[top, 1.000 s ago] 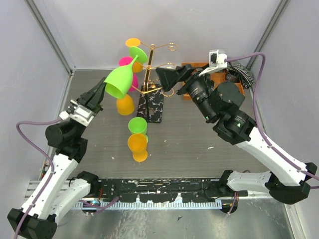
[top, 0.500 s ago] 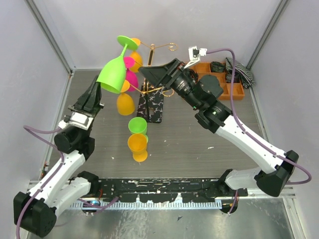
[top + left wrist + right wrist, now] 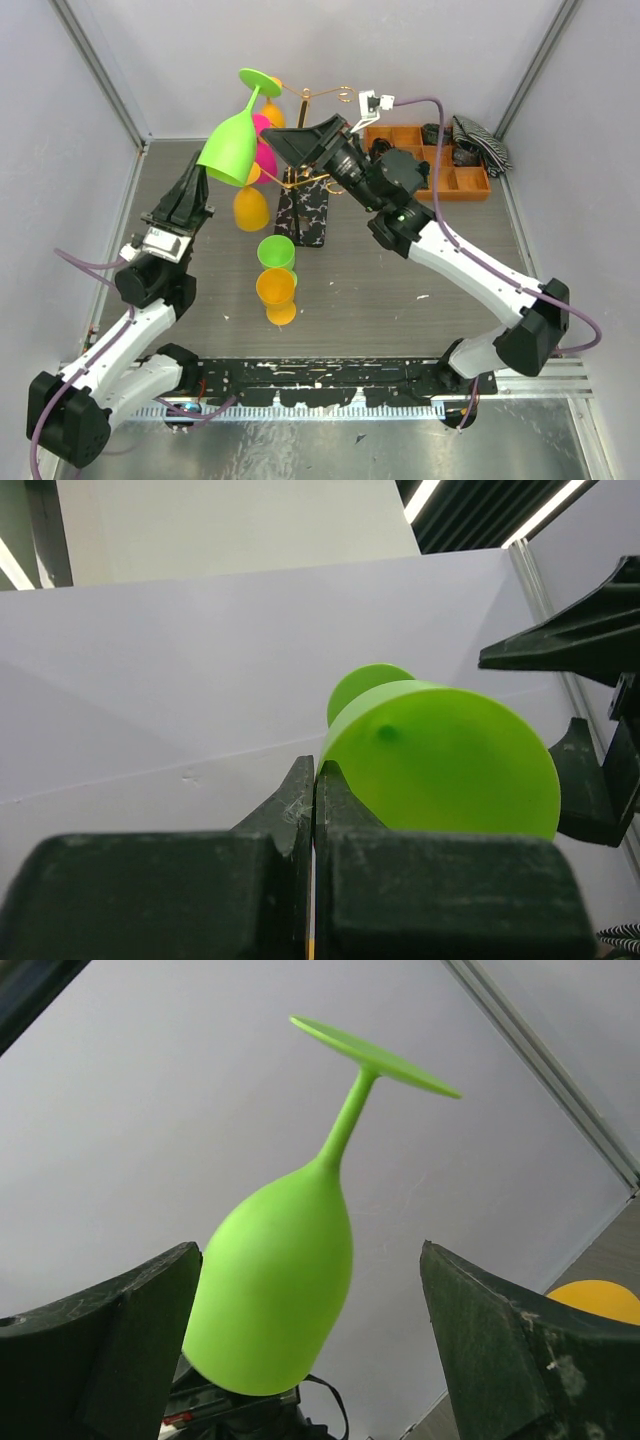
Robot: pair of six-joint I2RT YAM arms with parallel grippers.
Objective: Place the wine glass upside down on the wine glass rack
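While its foot is pointing up and its mouth down, the lime-green wine glass (image 3: 232,150) is hanging in the air just left of the wine glass rack (image 3: 303,215), its long axis leaning so that the foot is tipping back toward the gold arms and the bowl toward the left arm. The left gripper (image 3: 200,175) is pinching the rim at the bowl's lowest edge, its fingers pressed almost together on the thin wall. The right gripper (image 3: 285,140) is moving toward the glass, spread wide, its fingers (image 3: 110,1340) flanking the bowl in its wrist view and holding nothing.
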